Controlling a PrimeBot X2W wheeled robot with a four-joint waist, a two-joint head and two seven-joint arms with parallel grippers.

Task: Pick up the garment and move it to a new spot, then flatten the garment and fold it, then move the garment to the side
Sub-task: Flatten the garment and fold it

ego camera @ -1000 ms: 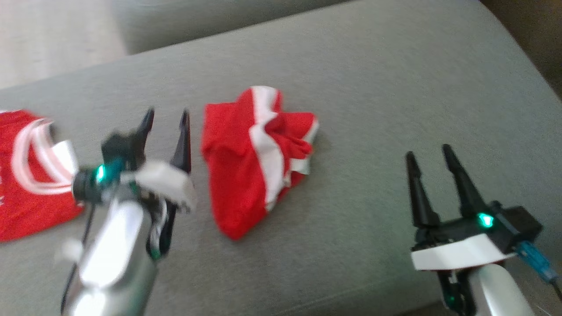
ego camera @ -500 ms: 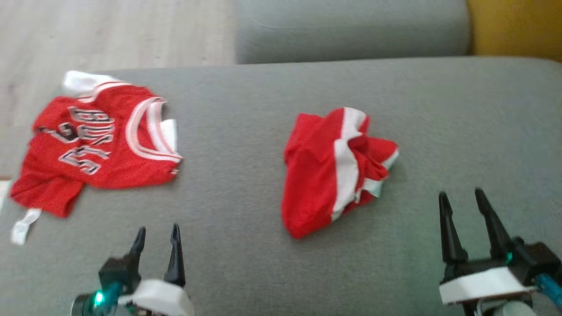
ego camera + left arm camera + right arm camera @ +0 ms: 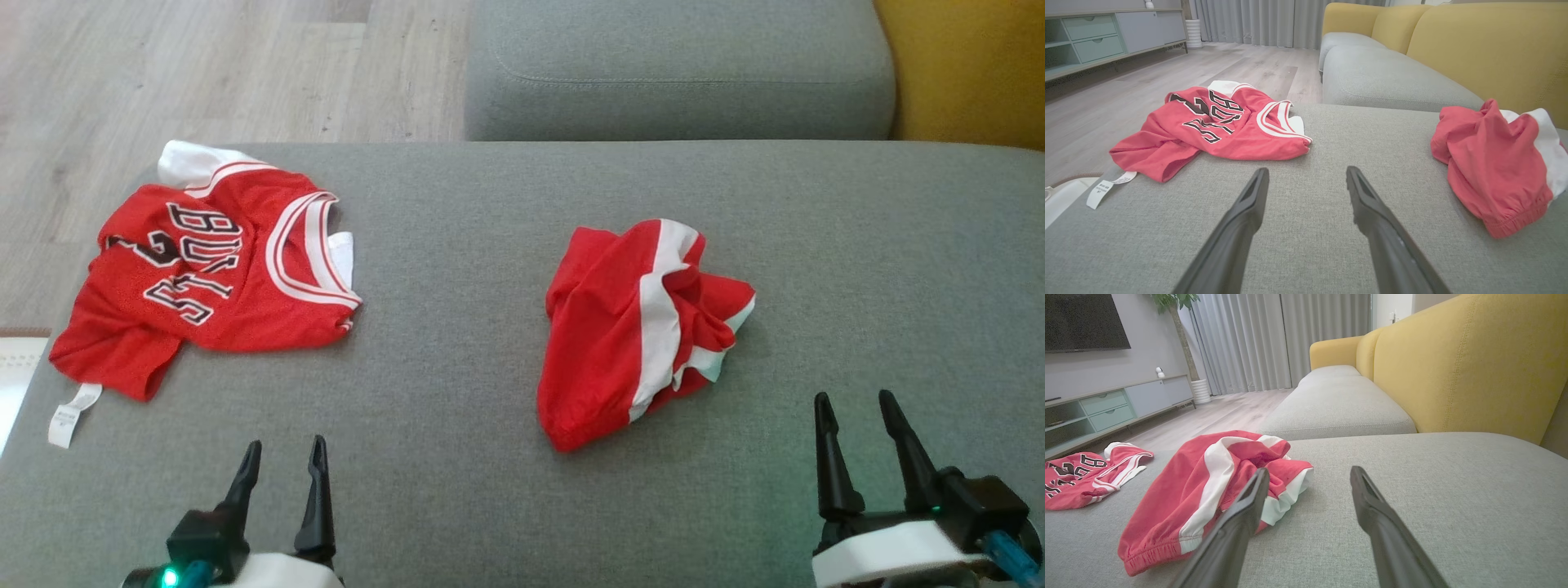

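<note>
Head view is shifting, red mesh jersey [image 3: 220, 282] now showing whole, left of crumpled red-and-white shorts [image 3: 604, 327] | left gripper [image 3: 284, 443], right gripper [image 3: 852, 396] gaping wide, empty | jersey lettering reading "BUL"

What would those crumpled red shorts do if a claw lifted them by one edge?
Probably sag and unfurl: the red shorts lie in soft, loose folds, so they look limp. Likely light, as the cloth seems thin. The gathered elastic edge may offer a thicker, firmer pinch point.

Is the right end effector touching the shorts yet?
No, the right end effector is open, with bare cushion between it and the shorts.
</note>
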